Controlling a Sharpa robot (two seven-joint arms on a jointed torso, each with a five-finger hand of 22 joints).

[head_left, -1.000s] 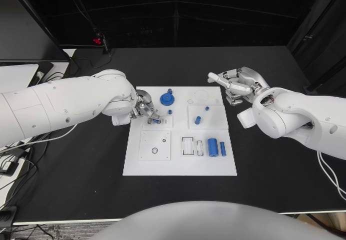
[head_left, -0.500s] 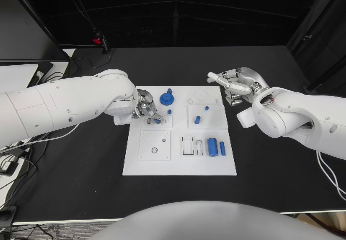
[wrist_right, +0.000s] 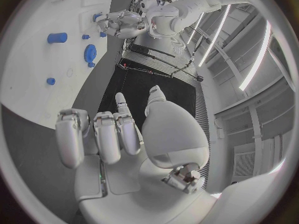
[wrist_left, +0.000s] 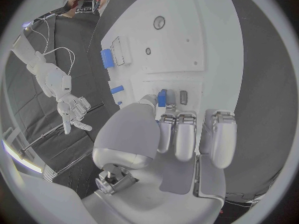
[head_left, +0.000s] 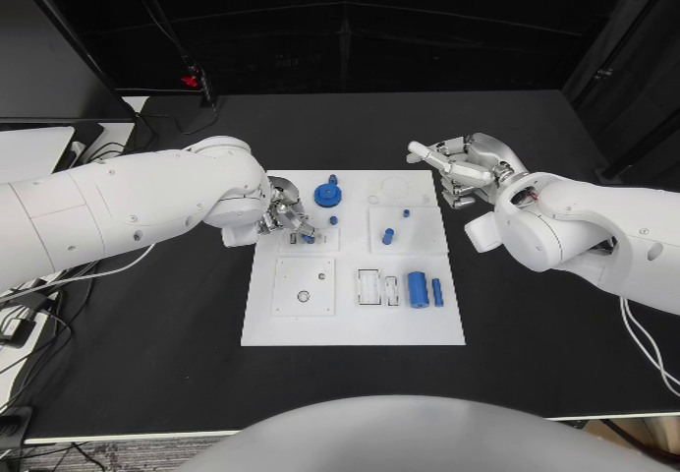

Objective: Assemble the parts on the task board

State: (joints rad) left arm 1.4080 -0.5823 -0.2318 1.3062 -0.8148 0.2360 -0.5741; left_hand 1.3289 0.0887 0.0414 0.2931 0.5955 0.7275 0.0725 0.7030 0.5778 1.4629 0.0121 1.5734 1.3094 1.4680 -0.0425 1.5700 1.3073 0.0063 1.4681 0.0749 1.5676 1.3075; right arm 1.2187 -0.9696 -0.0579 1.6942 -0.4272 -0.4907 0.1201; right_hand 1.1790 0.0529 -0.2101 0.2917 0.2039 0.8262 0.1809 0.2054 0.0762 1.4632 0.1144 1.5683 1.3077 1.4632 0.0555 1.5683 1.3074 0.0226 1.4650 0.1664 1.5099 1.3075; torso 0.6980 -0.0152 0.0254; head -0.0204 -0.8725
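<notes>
Fingers (head_left: 291,222) unmoved on blue part (wrist_left: 162,97)

A robot test lab, curtained off in black

A black table (head_left: 170,324) stands at the centre, with dark curtains (head_left: 340,44) hung close behind it and a dark panel (head_left: 57,59) beside its far left corner, so the bench is boxed in like a recording booth. Loose cables (head_left: 35,295) trail off the table's left edge, and more run across its far left corner past a small red fitting (head_left: 190,79). On the middle of the table lies a white board (head_left: 355,329) with cut-out slots, a test fixture rather than household ware. Out beyond the table, the right wrist view shows long ceiling strip lights (wrist_right: 215,32) and slatted wall panels (wrist_right: 156,62).
</notes>
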